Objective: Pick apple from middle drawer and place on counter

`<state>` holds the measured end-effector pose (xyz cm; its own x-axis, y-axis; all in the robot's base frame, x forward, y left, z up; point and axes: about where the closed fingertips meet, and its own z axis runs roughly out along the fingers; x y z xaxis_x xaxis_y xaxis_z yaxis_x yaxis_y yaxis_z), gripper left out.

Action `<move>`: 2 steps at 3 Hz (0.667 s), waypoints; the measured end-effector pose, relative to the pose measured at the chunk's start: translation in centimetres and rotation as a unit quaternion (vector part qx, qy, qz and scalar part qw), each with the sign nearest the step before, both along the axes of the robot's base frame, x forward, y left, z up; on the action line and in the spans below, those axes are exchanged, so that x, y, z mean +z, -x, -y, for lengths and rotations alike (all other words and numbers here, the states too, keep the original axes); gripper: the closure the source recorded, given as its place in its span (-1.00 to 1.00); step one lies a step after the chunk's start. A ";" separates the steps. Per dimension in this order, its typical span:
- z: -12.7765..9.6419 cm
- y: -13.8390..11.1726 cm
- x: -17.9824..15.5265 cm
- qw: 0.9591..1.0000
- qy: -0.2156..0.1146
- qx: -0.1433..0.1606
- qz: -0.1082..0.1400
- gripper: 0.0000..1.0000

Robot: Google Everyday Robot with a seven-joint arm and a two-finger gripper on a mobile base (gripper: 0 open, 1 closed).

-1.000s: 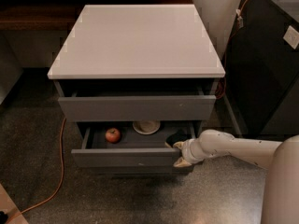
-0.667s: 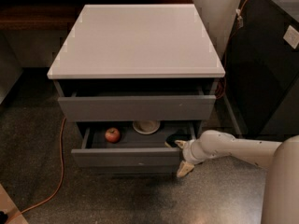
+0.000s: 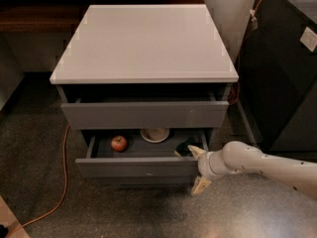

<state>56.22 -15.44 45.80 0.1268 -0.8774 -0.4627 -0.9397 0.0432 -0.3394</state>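
Count: 1 apple [image 3: 119, 143], 1 white bowl [image 3: 154, 134], 1 dark object [image 3: 184, 148] I can't identify, 1 gripper [image 3: 198, 168] on 1 white arm [image 3: 260, 163]. 2 drawer fronts show: the top drawer [image 3: 143, 114] cracked slightly out, and the middle drawer [image 3: 138, 167] pulled well out. Anything lower is hidden under it. 2 orange cables: one on the floor at left [image 3: 58, 182], one by the wall at right [image 3: 243, 43].

Apple sits inside the middle drawer, left part, upright on the drawer floor. Bowl is behind and to its right, near the back wall, not touching it. Dark object is in the drawer's right front corner.

Gripper is at the right end of the middle drawer's front panel, outside the drawer. Fingers are spread, one tip above the panel's top edge, the other below its bottom edge. It's released, holding nothing (contact with the panel unclear).

Apple vs gripper: apple is well apart, left of the gripper and further back, with the dark object between them. Counter [image 3: 143, 38] is above both.
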 end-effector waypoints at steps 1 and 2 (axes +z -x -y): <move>-1.0 0.9 3.4 1.000 -0.023 0.017 0.003 -0.34; -2.1 0.0 5.3 0.999 -0.035 0.028 0.000 0.28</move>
<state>56.20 -13.31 51.14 0.1742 -0.8346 -0.5226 -0.9415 0.0143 -0.3367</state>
